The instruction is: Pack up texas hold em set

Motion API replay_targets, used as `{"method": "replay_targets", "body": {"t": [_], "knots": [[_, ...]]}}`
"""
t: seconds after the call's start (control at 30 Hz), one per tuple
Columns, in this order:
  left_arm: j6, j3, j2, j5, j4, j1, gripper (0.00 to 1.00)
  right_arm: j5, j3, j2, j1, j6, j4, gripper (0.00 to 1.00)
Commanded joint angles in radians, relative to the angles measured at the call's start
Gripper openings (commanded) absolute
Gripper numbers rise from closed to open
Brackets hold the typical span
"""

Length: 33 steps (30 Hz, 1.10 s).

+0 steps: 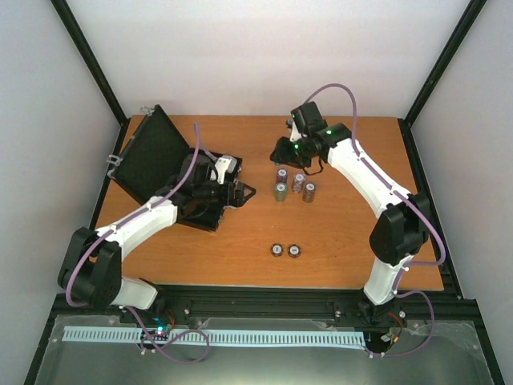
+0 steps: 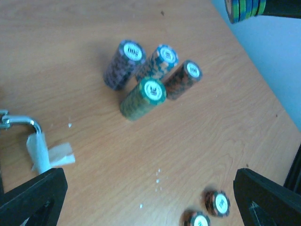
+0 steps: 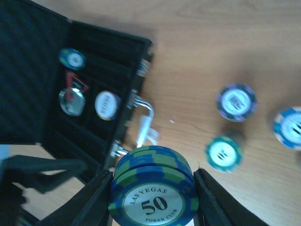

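The black case (image 1: 156, 160) lies open at the table's left, lid raised. In the right wrist view its tray (image 3: 42, 122) holds a white round disc (image 3: 107, 104), a clear disc (image 3: 71, 101) under a red-edged triangle, and a blue-green chip (image 3: 72, 58). My right gripper (image 1: 285, 152) is shut on a blue-and-green chip stack (image 3: 153, 188) marked 50, held in the air just right of the case. Several striped chip stacks (image 1: 292, 184) stand upright mid-table, seen closer in the left wrist view (image 2: 143, 96). My left gripper (image 2: 150, 202) hangs open and empty at the case's right edge (image 1: 239, 192).
Two short chip stacks (image 1: 285, 251) sit side by side toward the near edge, also in the left wrist view (image 2: 216, 202). The case's silver handle (image 2: 21, 123) with a paper tag (image 2: 49, 155) juts toward the stacks. White walls and black frame posts surround the table.
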Motion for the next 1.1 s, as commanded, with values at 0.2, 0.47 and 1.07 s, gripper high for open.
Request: {"method": "replay_targets", "body": {"t": [0.2,0.47,1.07], "knots": [[-0.089,-0.090,0.020,-0.187,0.642,-0.050,1.00,-0.178,0.132,0.074,0.000,0.126,0.076,0.12],[-0.082,-0.075,0.111,-0.251,0.860,-0.109,1.00,-0.204,0.166,0.082,0.000,0.137,0.075,0.12],[-0.181,0.010,0.234,-0.293,1.035,-0.126,1.00,-0.249,0.194,0.098,0.004,0.150,0.065,0.12]]}}
